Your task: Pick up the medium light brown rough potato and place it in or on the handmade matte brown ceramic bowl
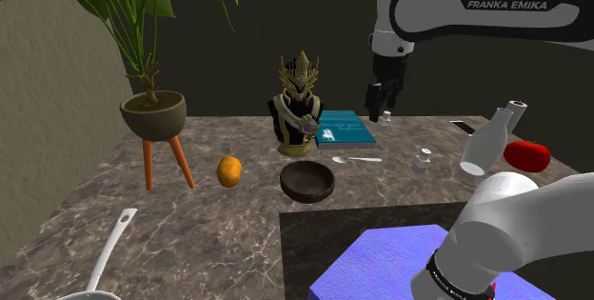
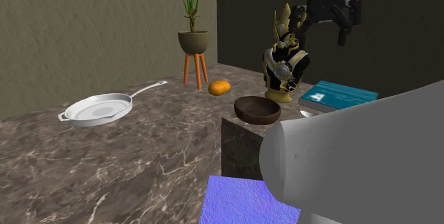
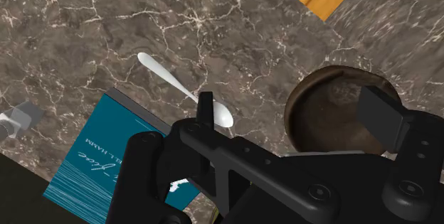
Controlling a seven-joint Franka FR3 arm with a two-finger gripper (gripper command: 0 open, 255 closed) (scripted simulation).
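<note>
The marble table (image 1: 209,241) is carrying everything. The white arm (image 1: 457,3) is holding its gripper (image 3: 293,112) above the teal book (image 1: 347,129) and the white spoon (image 1: 357,159), with its fingers standing wide apart and clasping nothing. The dark brown bowl (image 1: 306,193) is sitting upright near the table's middle. The orange-brown potato (image 1: 228,171) is lying at the shoulder view's left of the bowl, apart from it. Its long axis is pointing away from the shoulder camera, toward the back wall.
</note>
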